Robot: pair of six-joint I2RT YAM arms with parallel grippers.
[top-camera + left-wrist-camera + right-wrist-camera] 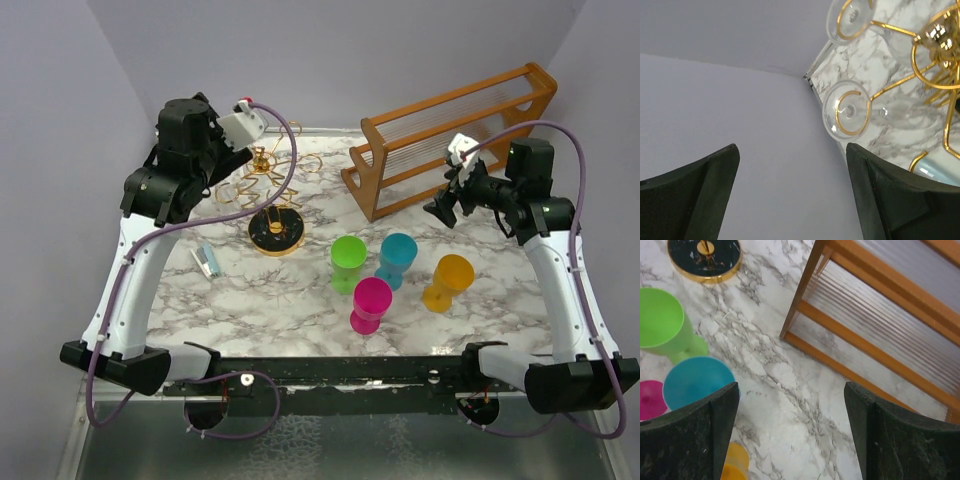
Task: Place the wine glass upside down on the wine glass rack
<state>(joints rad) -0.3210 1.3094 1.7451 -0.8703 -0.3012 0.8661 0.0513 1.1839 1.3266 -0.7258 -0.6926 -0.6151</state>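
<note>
The wine glass rack (939,39) is a gold wire stand with ring arms; its dark round base (275,232) sits on the marble at the left. A clear wine glass (846,108) hangs upside down in one ring, its foot resting on the gold loop. A second clear glass (850,19) hangs in the ring behind it. My left gripper (792,200) is open and empty, just short of the nearer glass, raised beside the rack's arms (235,168). My right gripper (790,440) is open and empty over bare marble, in front of the wooden rack (441,211).
A large orange-brown wooden slatted rack (450,140) stands at the back right. Green (348,262), blue (397,258), pink (371,303) and yellow (448,282) plastic goblets stand mid-table. A small pale object (207,260) lies left of the rack's base. Purple walls close in on both sides.
</note>
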